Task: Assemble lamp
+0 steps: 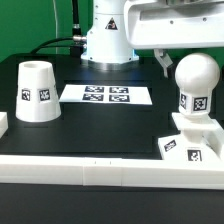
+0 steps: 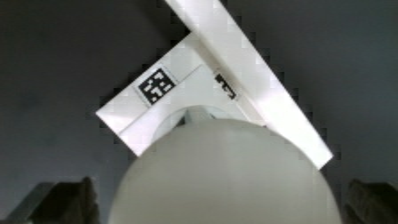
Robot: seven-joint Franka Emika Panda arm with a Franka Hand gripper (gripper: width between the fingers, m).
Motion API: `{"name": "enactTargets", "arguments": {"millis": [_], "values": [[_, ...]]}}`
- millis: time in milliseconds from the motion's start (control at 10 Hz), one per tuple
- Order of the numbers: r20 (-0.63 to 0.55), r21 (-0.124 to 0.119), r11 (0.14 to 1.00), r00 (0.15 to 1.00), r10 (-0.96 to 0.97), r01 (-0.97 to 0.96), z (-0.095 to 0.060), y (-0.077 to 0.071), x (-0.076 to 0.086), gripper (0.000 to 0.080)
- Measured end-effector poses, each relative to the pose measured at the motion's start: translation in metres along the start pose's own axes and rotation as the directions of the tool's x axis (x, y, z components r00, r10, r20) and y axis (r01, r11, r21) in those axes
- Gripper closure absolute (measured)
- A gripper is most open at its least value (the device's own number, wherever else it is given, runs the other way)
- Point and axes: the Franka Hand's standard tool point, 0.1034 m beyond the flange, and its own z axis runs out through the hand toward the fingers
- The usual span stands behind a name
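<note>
**Robot gripper poised over a lamp bulb standing on its base**

A black table holds three white lamp parts, each carrying black-and-white square tags. The marker board lies flat near the middle of the table, and every place below is given from it.

To the exterior view's left of the marker board, just beside it, the tapered shade stands with its wide end down, two tags facing the camera. To the exterior view's right of the marker board, and nearer the camera, sits the low square base. The bulb stands upright on the base, round head on top and a tag on its stem. Beyond the marker board rises the white body of the robot arm. On the camera's side of the marker board, a long white rail runs along the table's edge.

The gripper hangs above the bulb. In the wrist view the bulb's rounded head fills the middle, with the base and one of its tags behind it. The two dark fingers are spread, one on each side of the head, with a clear gap between each finger and the bulb (neither is touching it).
</note>
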Motion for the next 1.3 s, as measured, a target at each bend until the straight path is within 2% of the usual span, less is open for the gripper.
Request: {"name": "enactTargets", "arguments": {"millis": [300,400,600,800,1300], "values": [[0.001,-0.001,0.982,0.982,-0.191,0.191,0.0004,0.0003,0.0,0.0101],[-0.003,-0.039,0.942,0.942,-0.335,0.334,0.0004,0.0033,0.001,0.0101],[0.001,-0.065,0.858,0.86,-0.511,0.51,-0.0005,0.0045,0.0025,0.0101],[0.014,-0.087,0.736,0.74,-0.673,0.671,-0.0008,0.0038,0.0027,0.0101],[0.04,-0.078,0.52,0.523,-0.851,0.851,0.0006,0.0056,0.0033,0.0101]]}}
